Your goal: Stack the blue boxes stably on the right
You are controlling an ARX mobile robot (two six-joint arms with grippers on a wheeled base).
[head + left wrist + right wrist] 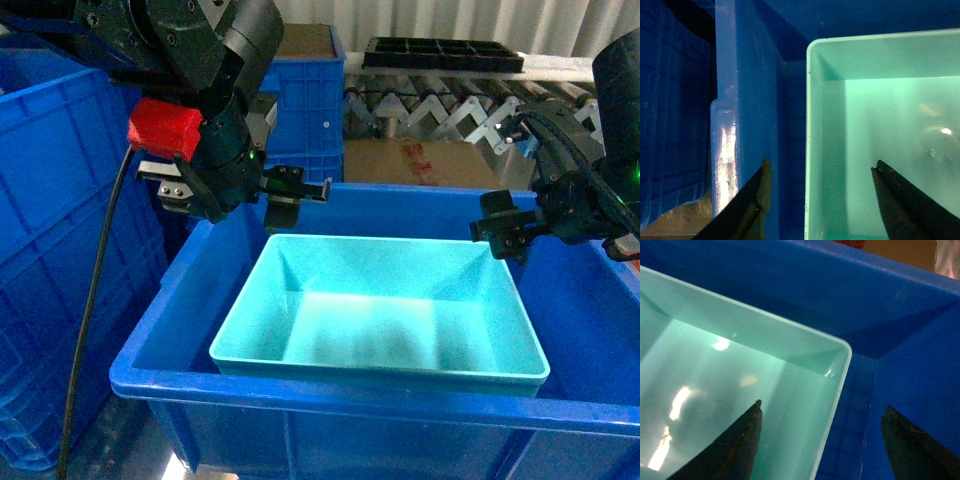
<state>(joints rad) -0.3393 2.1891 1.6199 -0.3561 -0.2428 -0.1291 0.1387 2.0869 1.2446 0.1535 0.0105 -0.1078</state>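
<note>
Large dark-blue crate (180, 385) at centre, stacked blue crates (50, 230) at 9 o'clock, roller conveyor (440, 105) and black tray (440, 52) at 12 o'clock, cardboard box (420, 162) below it

Both arms low and inward, left pincer (297, 190) and right pincer (497, 232) wide apart, empty.

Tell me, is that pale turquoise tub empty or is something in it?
Empty. The head view shows the turquoise tub with a bare floor, and both wrist views show only light reflections inside. It sits in the big blue crate.
</note>
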